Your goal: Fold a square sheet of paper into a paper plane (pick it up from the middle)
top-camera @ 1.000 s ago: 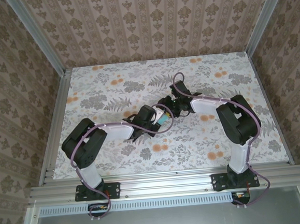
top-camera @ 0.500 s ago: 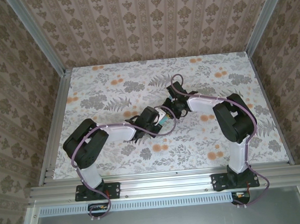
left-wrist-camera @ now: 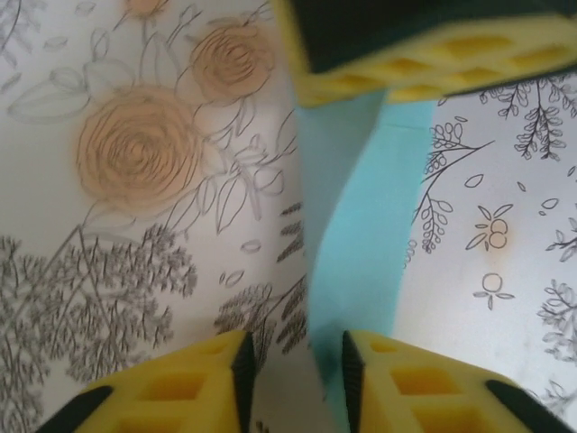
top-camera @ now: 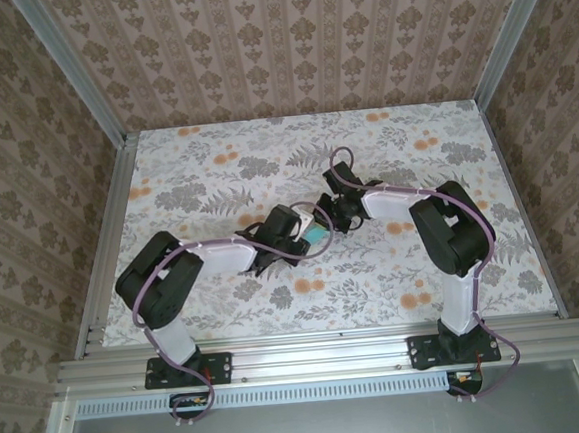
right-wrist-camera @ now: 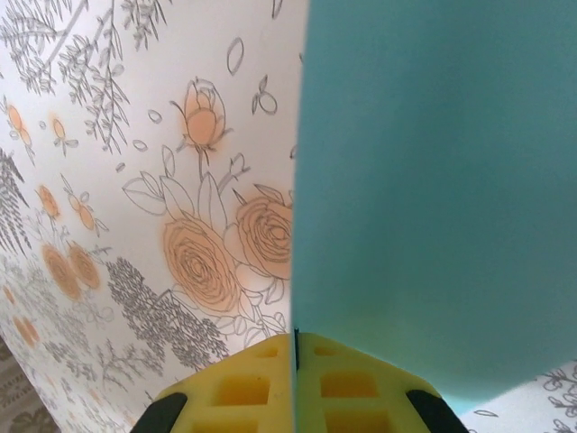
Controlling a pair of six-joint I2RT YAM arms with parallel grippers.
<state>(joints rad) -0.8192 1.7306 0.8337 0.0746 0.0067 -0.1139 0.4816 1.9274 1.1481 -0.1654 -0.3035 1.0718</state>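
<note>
Two-finger right gripper (right-wrist-camera: 296,350) clamps the square sheet of paper (right-wrist-camera: 433,180); left gripper (left-wrist-camera: 293,365), jaws apart, sits just beside it.

paper (right-wrist-camera: 433,180) on table (top-camera: 414,146), between left gripper (left-wrist-camera: 293,361) and right gripper (right-wrist-camera: 296,347)

- No words, labels, brand marks, numbers or signs are showing legibly in any of the views.
</note>
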